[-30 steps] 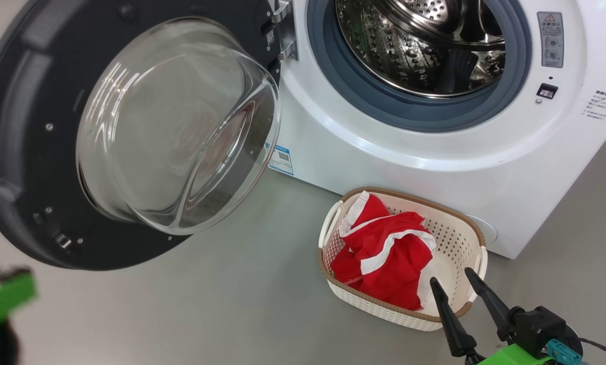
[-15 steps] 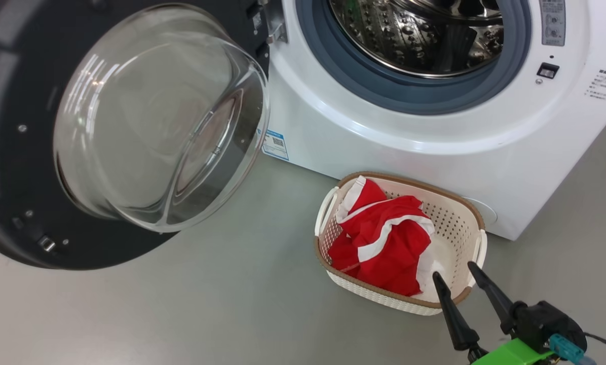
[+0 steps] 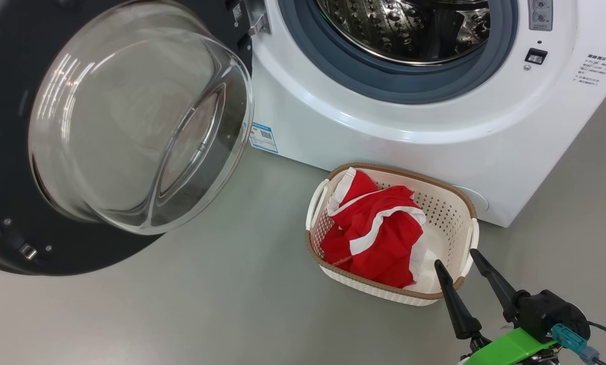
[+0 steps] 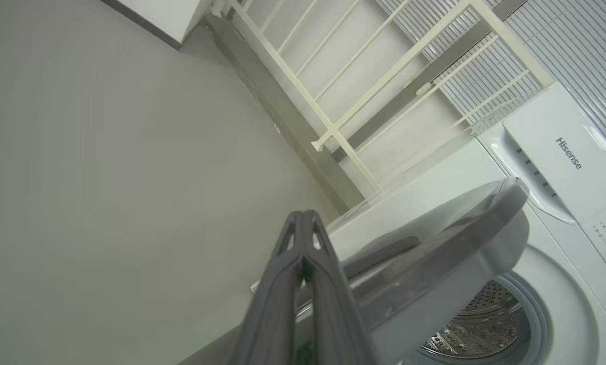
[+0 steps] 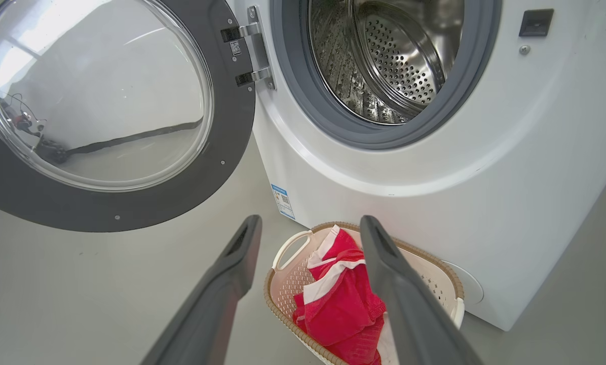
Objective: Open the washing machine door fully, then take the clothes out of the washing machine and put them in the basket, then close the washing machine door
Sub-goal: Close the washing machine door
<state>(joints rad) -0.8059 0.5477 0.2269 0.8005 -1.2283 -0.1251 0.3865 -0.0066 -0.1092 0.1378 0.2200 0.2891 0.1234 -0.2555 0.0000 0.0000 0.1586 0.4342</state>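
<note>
smooth grey floor [image 3: 232,304], white railing [image 4: 343,91]

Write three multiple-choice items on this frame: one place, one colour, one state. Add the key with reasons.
1. Where are the clothes? A in the drum; B in the basket; C on the floor.
2. What colour is the basket's rim? A blue; B black; C brown.
3. How is the door? A latched shut; B swung wide open; C taken off.

Key: 1 B, the red fabric lies inside the basket's walls. 2 C, a brown woven band runs round its top. 3 B, it hangs on its hinges, clear of the opening.
</note>
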